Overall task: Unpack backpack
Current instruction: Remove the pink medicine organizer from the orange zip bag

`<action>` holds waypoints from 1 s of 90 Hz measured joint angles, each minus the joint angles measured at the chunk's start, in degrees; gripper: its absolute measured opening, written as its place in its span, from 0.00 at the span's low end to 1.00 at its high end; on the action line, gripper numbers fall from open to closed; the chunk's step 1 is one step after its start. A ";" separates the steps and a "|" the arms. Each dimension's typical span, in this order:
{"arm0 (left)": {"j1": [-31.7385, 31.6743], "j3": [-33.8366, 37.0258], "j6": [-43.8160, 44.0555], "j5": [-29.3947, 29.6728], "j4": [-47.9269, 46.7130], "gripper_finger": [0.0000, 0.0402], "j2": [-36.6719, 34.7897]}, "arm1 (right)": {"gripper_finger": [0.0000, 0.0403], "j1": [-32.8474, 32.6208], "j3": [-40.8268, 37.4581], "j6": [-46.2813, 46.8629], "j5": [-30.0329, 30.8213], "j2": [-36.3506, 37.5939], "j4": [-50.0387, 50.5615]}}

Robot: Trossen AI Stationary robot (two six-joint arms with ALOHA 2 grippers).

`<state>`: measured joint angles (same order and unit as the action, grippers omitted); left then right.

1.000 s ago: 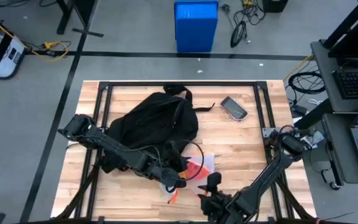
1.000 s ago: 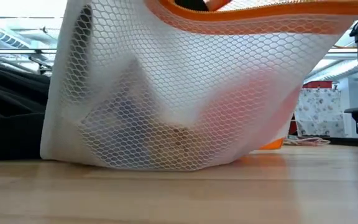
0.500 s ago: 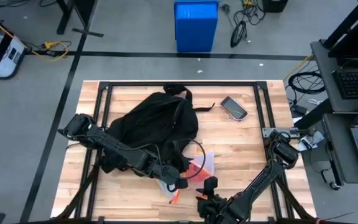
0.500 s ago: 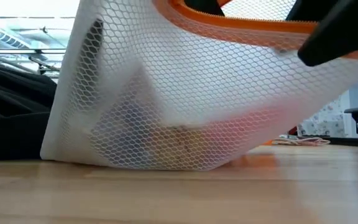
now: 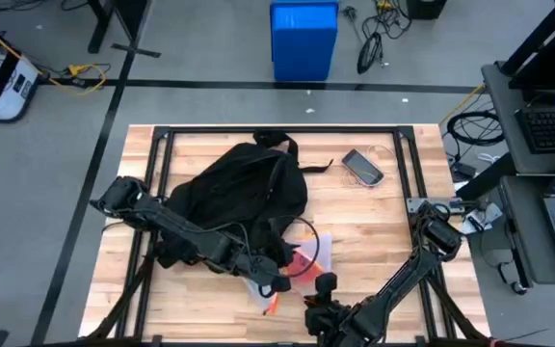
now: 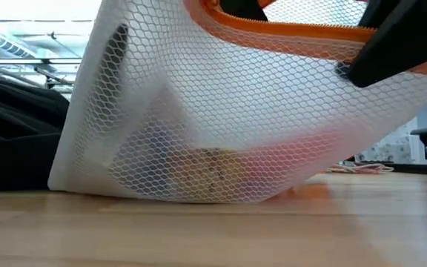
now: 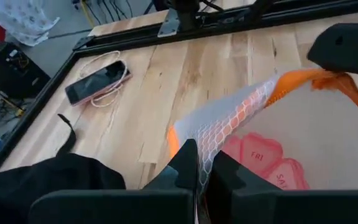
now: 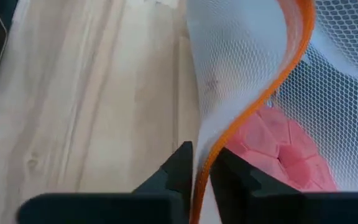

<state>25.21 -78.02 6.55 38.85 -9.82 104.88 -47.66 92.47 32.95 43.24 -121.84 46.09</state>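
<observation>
While the backpack (image 5: 237,198) lies slumped on the wooden worktop (image 5: 383,231), nearer the far edge and a little toward the left side, its black fabric also shows as a dark heap at the left of the low view (image 6: 13,141). Just beside its near right corner sits a white mesh pouch (image 5: 302,262) with an orange zipper band (image 6: 288,31), close to the worktop's near edge. The pouch's bottom rests on the wood while its top is lifted. Pink heart-shaped contents (image 7: 263,158) show through the mesh, also visible from the right wrist (image 8: 284,146).

The left gripper (image 5: 276,280) reaches across the front of the backpack, and its 2 fingers (image 7: 185,165) are pinched narrowly on an edge of the mesh pouch. The right gripper (image 5: 322,287) comes in from the near edge, and its 2 fingers (image 8: 178,163) are closed tightly on the orange zipper band of the same pouch, on the opposite side from the left gripper.

Toward the far right corner of the worktop lies a dark phone (image 5: 362,166) with a pale cable (image 7: 104,93) looped around it, well apart from the backpack and pouch. A black metal frame (image 5: 277,131) runs along the worktop's far edge.
</observation>
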 joint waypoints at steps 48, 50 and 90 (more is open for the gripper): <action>-0.02 0.01 -4.05 5.40 -0.35 0.00 -0.43 | 0.00 -1.37 0.00 0.94 -4.01 0.02 1.61; -0.02 0.00 -4.11 5.49 -0.28 0.00 -0.54 | 0.00 -1.35 0.00 0.98 -4.20 0.02 1.75; 0.02 0.00 -7.06 6.89 -2.18 0.00 -1.79 | 0.00 -1.50 0.00 4.35 -7.63 0.04 3.54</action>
<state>25.23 -78.02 -0.51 45.74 -12.01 103.09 -49.17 92.47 37.30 35.61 -121.80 49.63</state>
